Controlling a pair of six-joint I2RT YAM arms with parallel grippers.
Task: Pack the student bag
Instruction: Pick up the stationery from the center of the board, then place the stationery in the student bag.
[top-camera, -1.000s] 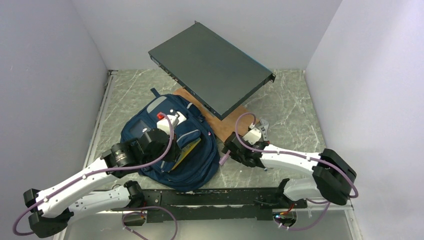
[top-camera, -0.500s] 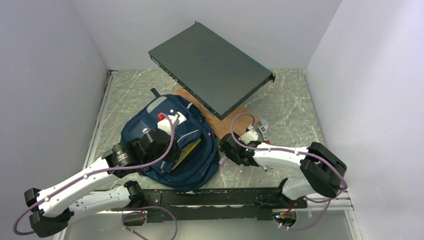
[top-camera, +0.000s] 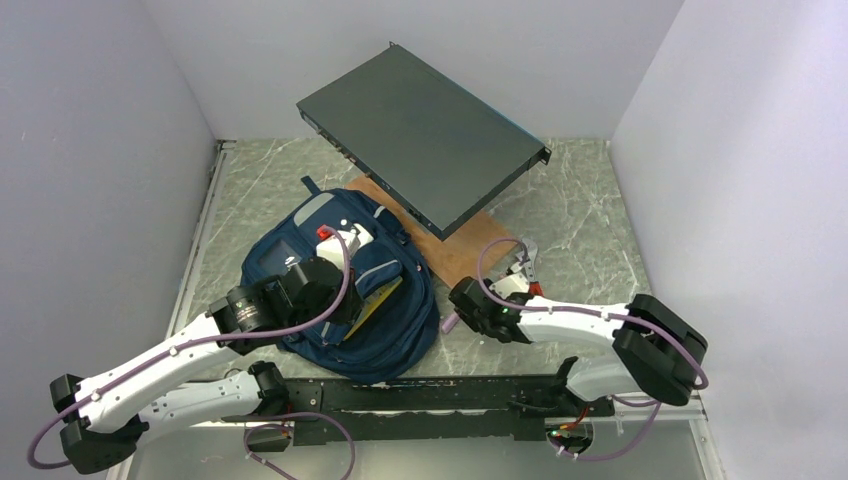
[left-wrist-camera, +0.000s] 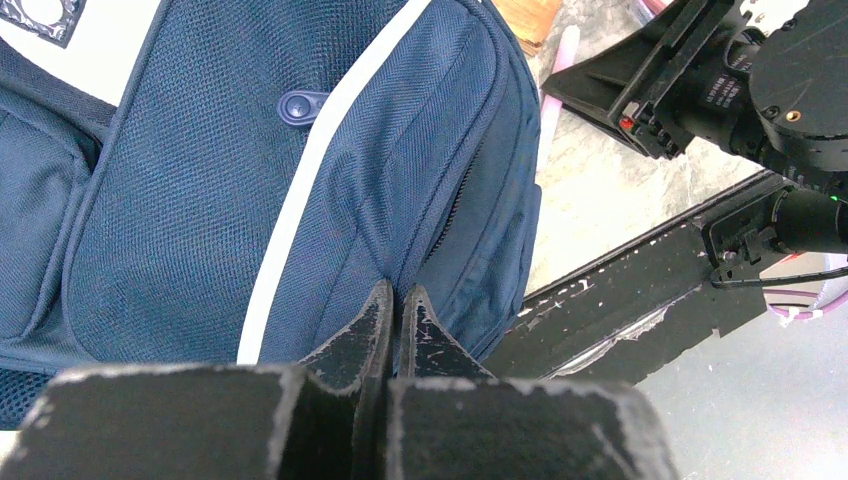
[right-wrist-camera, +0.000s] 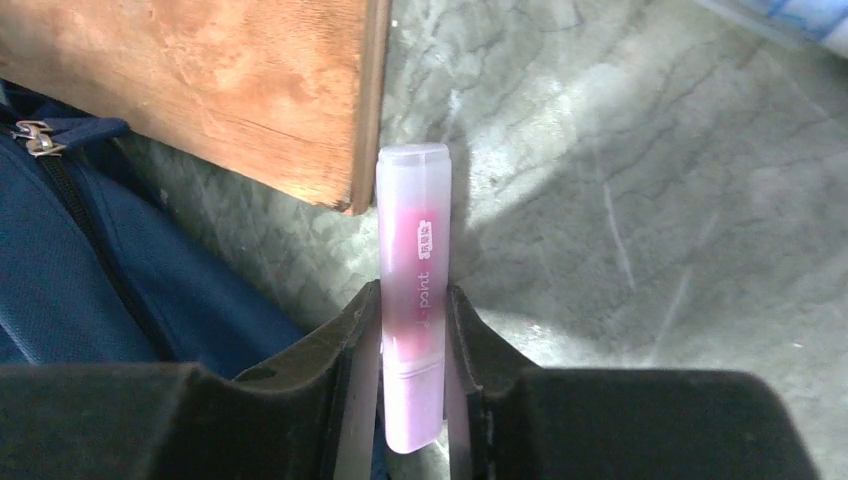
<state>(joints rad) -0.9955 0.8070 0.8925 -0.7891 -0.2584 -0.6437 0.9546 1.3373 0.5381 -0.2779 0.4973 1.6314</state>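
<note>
**Desk:** What does the frame show?

**Field:** A marbled table walled on three sides. At the rear a dark flat case leans over a wooden board. The student bag lies centre-left, front pockets up, its right flank just beside the board's near corner.

**Desk:** And the arms?

**Field:** The left gripper has its jaws pressed all but together on a fold of navy fabric beside the zip. The right gripper clamps the lower barrel of a pink highlighter, low over bare stone, with the cap pointing at the board's corner.

**Desk:** What does the step want?

**Field:** Probably the pen going in cap-first along the zip line while the left arm keeps that lip lifted and taut, because the gap looks narrow.

**Desk:** Room to move?

**Field:** The board's edge sits close ahead and the case overhangs beyond it. Open stone lies to the right, so swinging round from there looks safer.
</note>
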